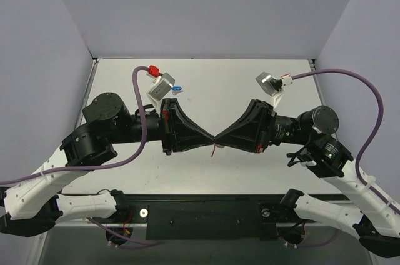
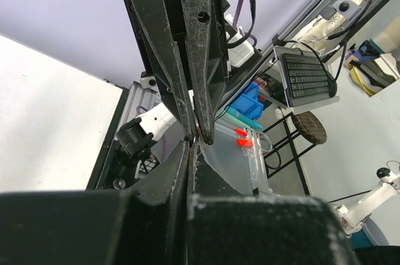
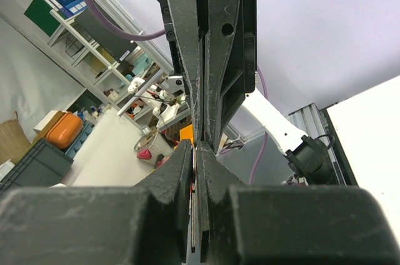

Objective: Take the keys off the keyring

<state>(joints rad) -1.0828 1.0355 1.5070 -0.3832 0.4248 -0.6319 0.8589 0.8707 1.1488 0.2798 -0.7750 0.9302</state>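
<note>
Above the table's middle, my left gripper (image 1: 209,140) and right gripper (image 1: 220,138) meet tip to tip. A thin red tag (image 1: 213,150) of the keyring hangs just under the tips. In the left wrist view my left gripper (image 2: 192,146) is shut, a red sliver (image 2: 189,152) of the keyring pinched between its fingers. The right arm's fingers (image 2: 187,59) point straight at it. In the right wrist view my right gripper (image 3: 198,146) is shut on a thin flat metal strip (image 3: 193,190), the keys seen edge-on. The ring itself is hidden between the tips.
A blue-tagged keyring (image 1: 177,89) lies on the white table (image 1: 250,84) behind the left wrist. Lilac walls close the table at the back and both sides. A black plate (image 1: 206,212) runs along the near edge between the arm bases.
</note>
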